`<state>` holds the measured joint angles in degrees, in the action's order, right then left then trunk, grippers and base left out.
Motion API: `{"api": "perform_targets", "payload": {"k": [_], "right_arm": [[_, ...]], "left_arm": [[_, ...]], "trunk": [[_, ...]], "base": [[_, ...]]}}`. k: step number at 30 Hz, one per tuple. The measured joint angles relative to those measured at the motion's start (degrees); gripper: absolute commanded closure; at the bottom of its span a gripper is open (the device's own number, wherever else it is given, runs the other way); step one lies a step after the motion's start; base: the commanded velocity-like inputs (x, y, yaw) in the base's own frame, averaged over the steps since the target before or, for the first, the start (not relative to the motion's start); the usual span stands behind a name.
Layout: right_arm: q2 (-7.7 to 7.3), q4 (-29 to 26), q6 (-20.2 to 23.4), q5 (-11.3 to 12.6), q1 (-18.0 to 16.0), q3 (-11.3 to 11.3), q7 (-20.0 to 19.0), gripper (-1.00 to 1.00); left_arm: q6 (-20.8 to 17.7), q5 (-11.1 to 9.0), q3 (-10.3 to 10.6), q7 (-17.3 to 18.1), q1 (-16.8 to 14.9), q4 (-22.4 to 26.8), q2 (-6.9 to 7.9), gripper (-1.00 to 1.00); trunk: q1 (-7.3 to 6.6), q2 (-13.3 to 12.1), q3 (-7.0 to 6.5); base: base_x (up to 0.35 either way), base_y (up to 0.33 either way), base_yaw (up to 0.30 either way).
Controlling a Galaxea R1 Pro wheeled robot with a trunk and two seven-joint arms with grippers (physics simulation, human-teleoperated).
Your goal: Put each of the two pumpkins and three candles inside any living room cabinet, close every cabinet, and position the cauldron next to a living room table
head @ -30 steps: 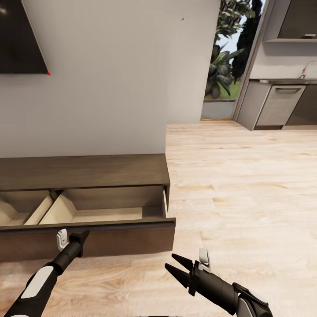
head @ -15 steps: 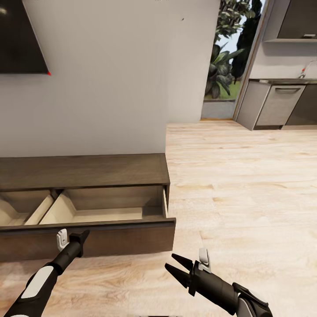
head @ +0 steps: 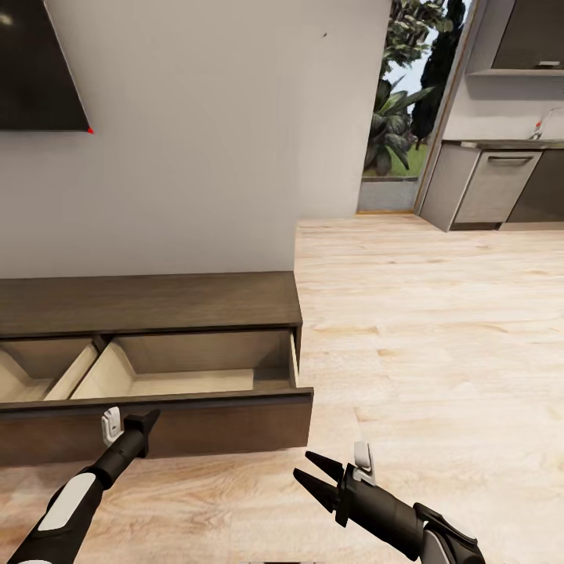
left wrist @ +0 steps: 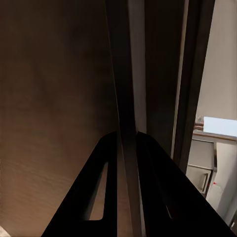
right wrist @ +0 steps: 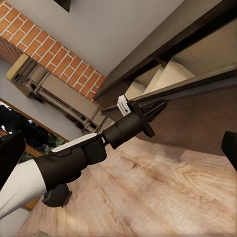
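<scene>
The left gripper (head: 139,424) pinches the top edge of the cabinet (head: 157,305) drawer front (head: 180,423), likely to move the open drawer. The right gripper (head: 317,478) hangs spread and empty over the floor (head: 439,329).

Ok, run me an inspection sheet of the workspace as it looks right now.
Surface: pale wood floor, bare where seen.
Job's things: cabinet against the wall, its drawer pulled open, the visible part of its pale inside empty.
Clutter: nothing seen.
Grippers: left tool at the open drawer's front panel, fingers straddling its top edge in the left wrist view; right tool open, over the floor, holding nothing.
Cables: nothing seen.
Surroundings: wall screen, kitchen units, plants through a doorway, brick wall.
</scene>
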<state>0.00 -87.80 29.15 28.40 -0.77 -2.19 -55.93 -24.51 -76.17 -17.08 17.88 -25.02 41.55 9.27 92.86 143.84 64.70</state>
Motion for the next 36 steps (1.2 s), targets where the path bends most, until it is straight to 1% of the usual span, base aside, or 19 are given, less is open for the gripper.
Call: {"api": "perform_targets", "payload": {"k": [9,10,11,12,21,32,36], "right_arm": [[0.0,0.0,0.0,0.0,0.0,0.01,-0.05,-1.0],[-0.03,0.0,0.0,0.0,0.0,0.03,-0.07,-1.0],[-0.04,0.0,0.0,-0.01,0.0,0.04,-0.07,-1.0],[-0.04,0.0,0.0,-0.01,0.0,0.02,-0.07,-1.0],[-0.01,0.0,-0.01,0.0,0.0,0.0,-0.07,-1.0],[-0.03,0.06,0.01,0.01,0.0,0.0,-0.19,-1.0],[-0.11,0.01,-0.01,0.3,0.0,0.08,-0.26,-1.0]], "left_arm": [[0.0,-0.08,-0.09,-0.01,-0.01,-0.02,-0.06,1.0],[0.0,-0.08,-0.09,-0.01,-0.01,-0.02,-0.06,-1.0],[0.28,0.7,-0.3,-0.3,0.0,-0.43,-0.03,-1.0],[0.34,0.9,-0.32,-0.33,0.01,-0.48,-0.03,-1.0],[0.35,0.91,-0.32,-0.34,0.0,-0.48,-0.03,-1.0],[0.37,0.91,-0.32,-0.34,0.0,-0.48,-0.03,-1.0],[0.35,0.91,-0.32,-0.34,0.0,-0.48,-0.03,-1.0]], "trunk": [[0.0,0.0,0.0],[0.0,0.0,0.0],[0.01,-0.01,0.01],[0.01,-0.01,0.01],[0.01,-0.01,0.01],[0.04,-0.01,0.01],[0.02,-0.01,0.01]], "base": [[0.0,0.0,0.0],[0.0,0.0,0.0],[0.0,0.0,0.0],[0.0,0.0,0.0],[-0.01,0.0,0.0],[-0.223,0.0,0.0],[-0.079,0.0,0.0]]}}
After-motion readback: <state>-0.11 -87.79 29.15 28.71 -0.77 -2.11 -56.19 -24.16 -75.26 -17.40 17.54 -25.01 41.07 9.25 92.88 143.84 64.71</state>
